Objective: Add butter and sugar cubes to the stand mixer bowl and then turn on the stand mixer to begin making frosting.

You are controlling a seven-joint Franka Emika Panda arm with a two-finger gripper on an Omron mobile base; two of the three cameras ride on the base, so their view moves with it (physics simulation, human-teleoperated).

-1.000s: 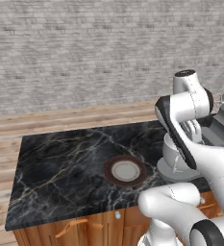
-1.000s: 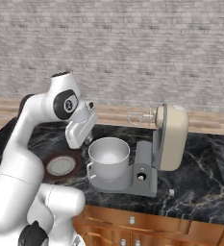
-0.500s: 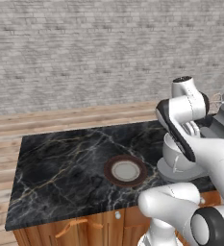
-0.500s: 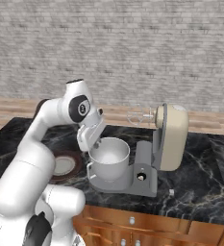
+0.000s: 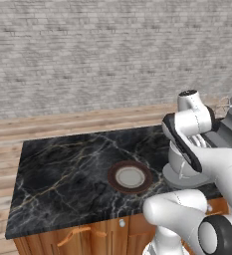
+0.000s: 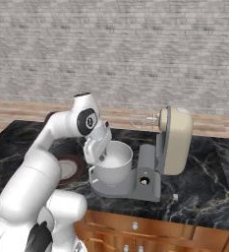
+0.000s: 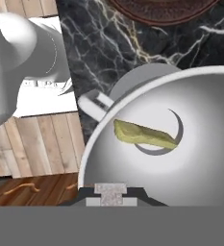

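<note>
The stand mixer (image 6: 175, 140) stands on the black marble counter with its cream head tipped back and its whisk (image 6: 140, 119) raised. The grey-white stand mixer bowl (image 6: 117, 162) sits on the mixer's base. In the hand view the butter (image 7: 144, 135), a pale yellow-green stick, lies on the floor of the bowl (image 7: 200, 120), whose handle (image 7: 95, 104) points left. My gripper (image 6: 102, 156) hangs over the bowl's left rim. It (image 7: 110, 193) is shut on a small speckled white sugar cube (image 7: 110, 186). In the left base view my arm hides most of the bowl (image 5: 179, 167).
A round brown-rimmed plate (image 5: 130, 176) with a white centre lies on the counter (image 5: 67, 169) left of the bowl. A tiny pale cube (image 6: 175, 197) lies by the right end of the mixer's base. Wooden drawers run below the counter's front edge, and a brick wall stands behind.
My arm has swung right, from behind and left of the bowl to its left rim. The gripper stayed shut throughout. Mixer, bowl and plate have not moved.
</note>
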